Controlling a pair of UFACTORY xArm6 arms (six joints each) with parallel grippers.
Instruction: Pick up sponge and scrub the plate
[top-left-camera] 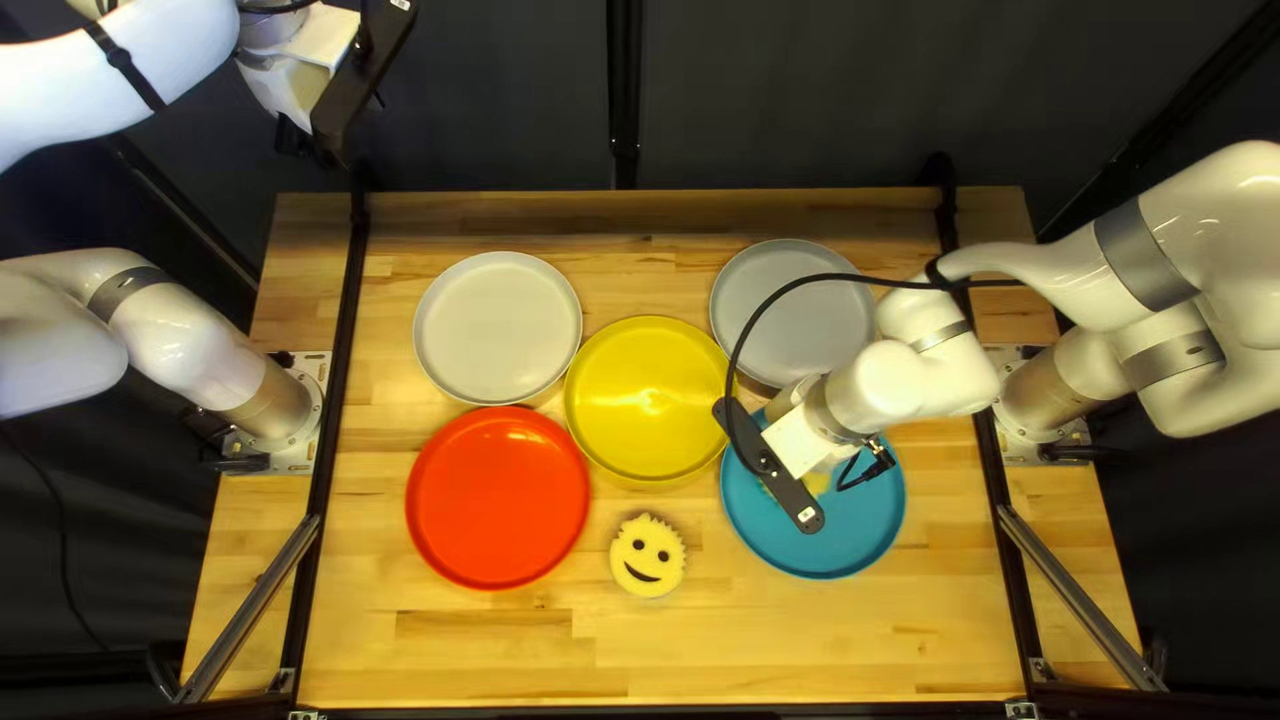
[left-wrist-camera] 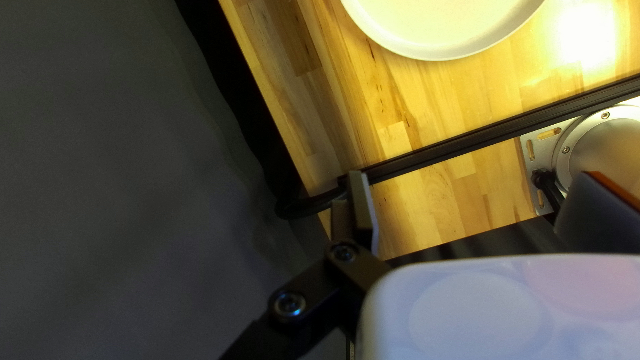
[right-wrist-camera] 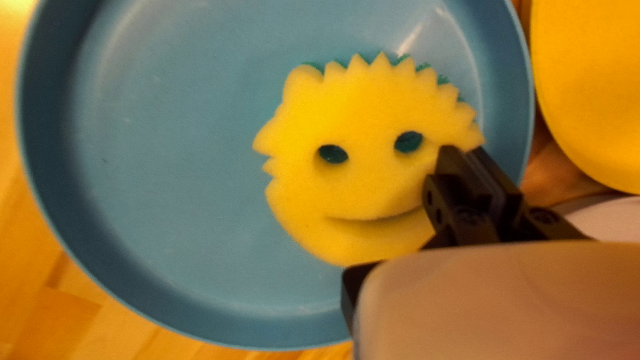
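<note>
Where a smiling sponge lies in the blue plate, the right gripper reaches down to its edge

Reading the clock from the middle of the yellow plate in the top left view, with twelve toward the table's far edge, a loose sponge sits nearest, face up on the wooden table at six o'clock. Past it, the red plate is at eight and the blue plate at four. The right wrist view shows the task's sponge inside the blue plate, off-centre toward the yellow plate, with a teal layer beneath its yellow top. The right gripper's fingers are drawn together over the sponge's edge, with nothing visible between them; whether they touch the sponge, I cannot tell.

Farther back, the white plate lies at ten o'clock and the grey plate at two. Farthest, between ten and eleven, the left gripper hangs beyond the table's far edge before the dark curtain. In its wrist view, its fingers stand wide apart, holding nothing.
</note>
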